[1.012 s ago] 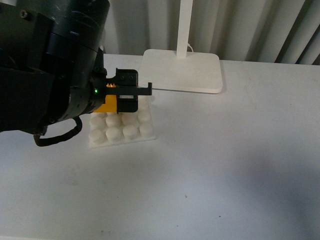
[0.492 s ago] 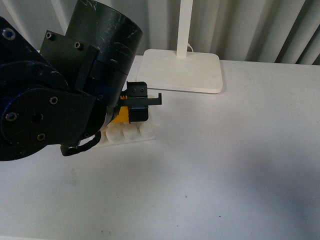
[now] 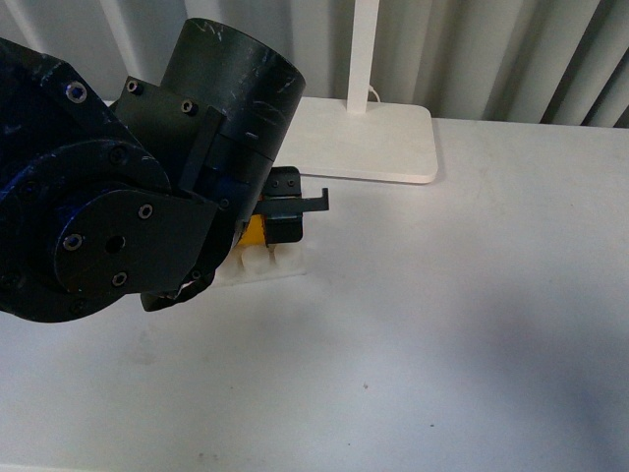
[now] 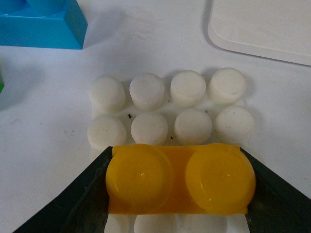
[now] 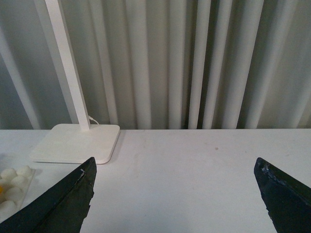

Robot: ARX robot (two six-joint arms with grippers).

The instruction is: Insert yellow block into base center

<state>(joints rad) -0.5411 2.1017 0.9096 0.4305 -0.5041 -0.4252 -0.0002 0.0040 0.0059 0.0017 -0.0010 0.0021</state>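
Note:
My left gripper (image 4: 180, 184) is shut on the yellow block (image 4: 180, 179), a two-stud brick held by its ends between the black fingers (image 4: 90, 194). The block hovers over the white studded base (image 4: 165, 104), above its inner studs, with two stud rows showing beyond it and more studs under it. In the front view the left arm hides most of the base (image 3: 285, 264); a sliver of the yellow block (image 3: 253, 232) shows beside the gripper (image 3: 280, 221). My right gripper (image 5: 177, 194) is open over bare table, away from the base (image 5: 12, 187).
A white lamp foot (image 3: 364, 138) with its post stands just behind the base. A blue brick (image 4: 41, 24) lies near the base's corner, and a green edge (image 4: 1, 82) shows beside it. Curtains close the back of the table.
The left arm has moved rightward and lower over the base, carrying the yellow block. It now covers more of the base in the front view.

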